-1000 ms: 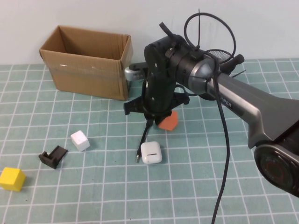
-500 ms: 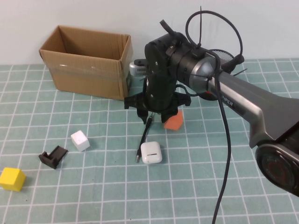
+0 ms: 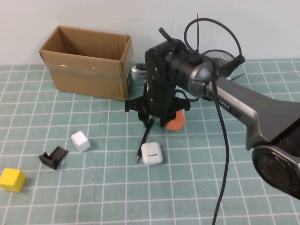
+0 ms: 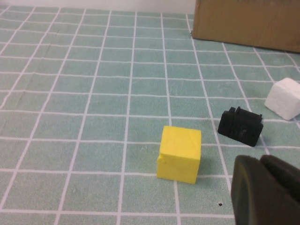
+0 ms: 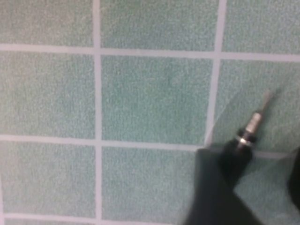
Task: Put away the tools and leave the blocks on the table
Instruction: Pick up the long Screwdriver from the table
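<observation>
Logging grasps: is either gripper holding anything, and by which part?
Cannot tell: right gripper is down over the far end of the thin screwdriver. Left gripper, shut near the yellow block, holds nothing.

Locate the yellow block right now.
High view: the yellow block sits on the mat's near-left corner, left of the black bracket. In the left wrist view it lies just ahead of the left pincer.

Thin black screwdriver [image 3: 145, 140] lies slanted on the teal mat [image 3: 197, 178] — orange [image 3: 175, 123], white [image 3: 80, 140], yellow [image 3: 11, 179] cubes scattered.

Three blocks [image 3: 80, 141], one thin screwdriver [image 3: 144, 142], one cardboard box [image 3: 87, 62]
</observation>
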`<state>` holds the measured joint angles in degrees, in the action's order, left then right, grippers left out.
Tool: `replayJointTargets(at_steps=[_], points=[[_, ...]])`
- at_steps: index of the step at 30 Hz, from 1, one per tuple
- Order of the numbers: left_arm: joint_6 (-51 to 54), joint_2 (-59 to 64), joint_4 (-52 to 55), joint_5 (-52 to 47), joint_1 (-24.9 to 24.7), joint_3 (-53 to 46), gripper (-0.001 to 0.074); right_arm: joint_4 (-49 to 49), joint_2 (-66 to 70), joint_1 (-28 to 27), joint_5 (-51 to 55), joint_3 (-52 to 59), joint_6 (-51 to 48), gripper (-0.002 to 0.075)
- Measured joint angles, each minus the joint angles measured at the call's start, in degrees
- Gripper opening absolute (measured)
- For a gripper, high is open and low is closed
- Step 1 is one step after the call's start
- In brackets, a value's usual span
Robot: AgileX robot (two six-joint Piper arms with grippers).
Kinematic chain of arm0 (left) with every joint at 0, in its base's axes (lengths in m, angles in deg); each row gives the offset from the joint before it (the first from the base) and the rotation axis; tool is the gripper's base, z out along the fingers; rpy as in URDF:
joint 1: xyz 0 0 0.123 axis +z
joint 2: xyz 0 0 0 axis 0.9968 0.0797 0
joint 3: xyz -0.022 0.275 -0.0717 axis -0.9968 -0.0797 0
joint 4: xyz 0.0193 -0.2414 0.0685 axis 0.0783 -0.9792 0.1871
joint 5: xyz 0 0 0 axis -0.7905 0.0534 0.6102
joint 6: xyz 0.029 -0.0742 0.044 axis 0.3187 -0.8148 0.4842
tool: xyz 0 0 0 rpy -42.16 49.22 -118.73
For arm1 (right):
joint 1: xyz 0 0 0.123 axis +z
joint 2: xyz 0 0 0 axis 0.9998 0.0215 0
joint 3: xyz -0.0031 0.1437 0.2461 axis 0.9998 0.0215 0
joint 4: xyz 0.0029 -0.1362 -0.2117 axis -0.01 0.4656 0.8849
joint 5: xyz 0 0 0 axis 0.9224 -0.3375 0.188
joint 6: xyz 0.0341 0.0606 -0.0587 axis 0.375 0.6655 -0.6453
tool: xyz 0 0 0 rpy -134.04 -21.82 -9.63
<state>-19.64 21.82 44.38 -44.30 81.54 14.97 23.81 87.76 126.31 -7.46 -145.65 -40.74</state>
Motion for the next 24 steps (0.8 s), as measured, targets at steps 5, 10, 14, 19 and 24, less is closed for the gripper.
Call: replayJointTargets(at_steps=[5,10,14,19,24], points=[[0.0,0.0,0.0,0.0,0.0,0.0,-0.0004,-0.85,-2.34,0.35,-0.13,0.0,-3.09,0.0106],[0.0,0.0,0.0,0.0,0.0,0.0,-0.0004,-1.69,0.22,0.33,-1.83,-0.14,-5.04,0.0059],[0.0,0.0,0.0,0.0,0.0,0.0,-0.0004,-2.6,0.31,0.77,-2.9,-0.28,-6.45,-0.0007],[0.0,0.0,0.0,0.0,0.0,0.0,-0.0004,-3.11,0.08,1.29,-2.88,-0.64,-7.52,-0.0006],[0.0,0.0,0.0,0.0,0.0,0.0,-0.0004,-4.34,-3.01,1.48,-3.0,-0.64,-11.86,-0.0006]])
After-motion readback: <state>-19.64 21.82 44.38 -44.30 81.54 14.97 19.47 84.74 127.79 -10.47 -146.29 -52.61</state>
